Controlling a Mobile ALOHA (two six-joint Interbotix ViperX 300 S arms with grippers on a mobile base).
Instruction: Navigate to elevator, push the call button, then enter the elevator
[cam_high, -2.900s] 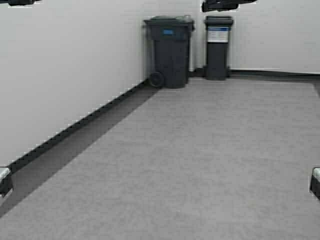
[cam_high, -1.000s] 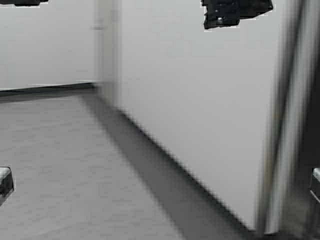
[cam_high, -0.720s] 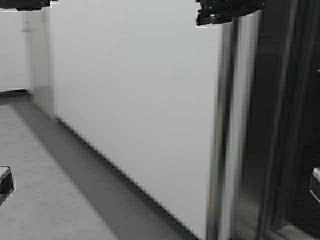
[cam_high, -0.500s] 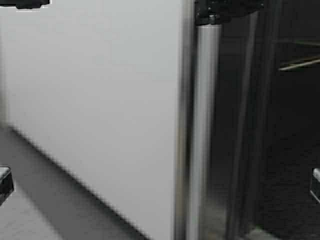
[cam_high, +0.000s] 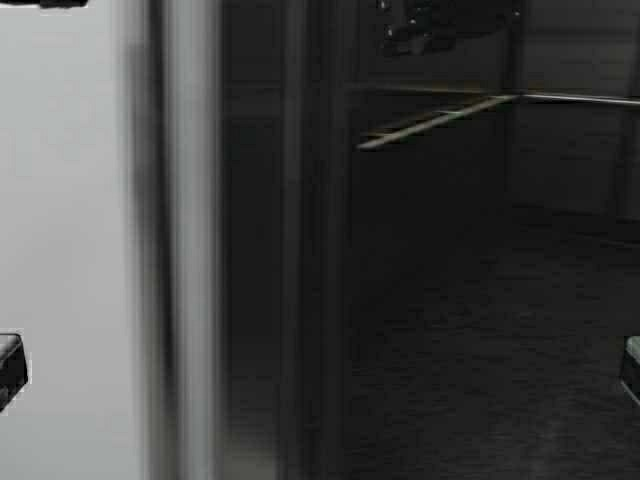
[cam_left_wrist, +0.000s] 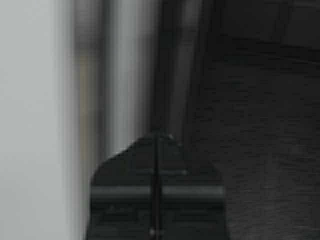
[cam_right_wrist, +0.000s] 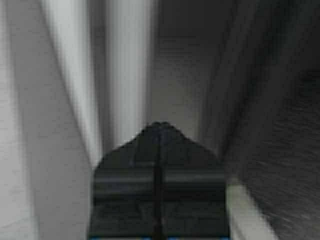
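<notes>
Left gripper (cam_left_wrist: 156, 137): fingers pressed together at the tips, pointed ahead.
Right gripper (cam_right_wrist: 159, 125): fingers likewise closed tip to tip, held forward, gripping nothing.

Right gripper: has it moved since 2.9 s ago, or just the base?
Cannot tell for the right gripper; in the high view its own frame hardly shifts. The robot has turned right: the bins left view and the elevator now fills it past the white wall.

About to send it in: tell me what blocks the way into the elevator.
Nothing visible blocks it. The elevator stands open, showing a dark floor and a handrail on its walls. Only the steel door frame stands at the left. Both grippers, left and right, are shut.
</notes>
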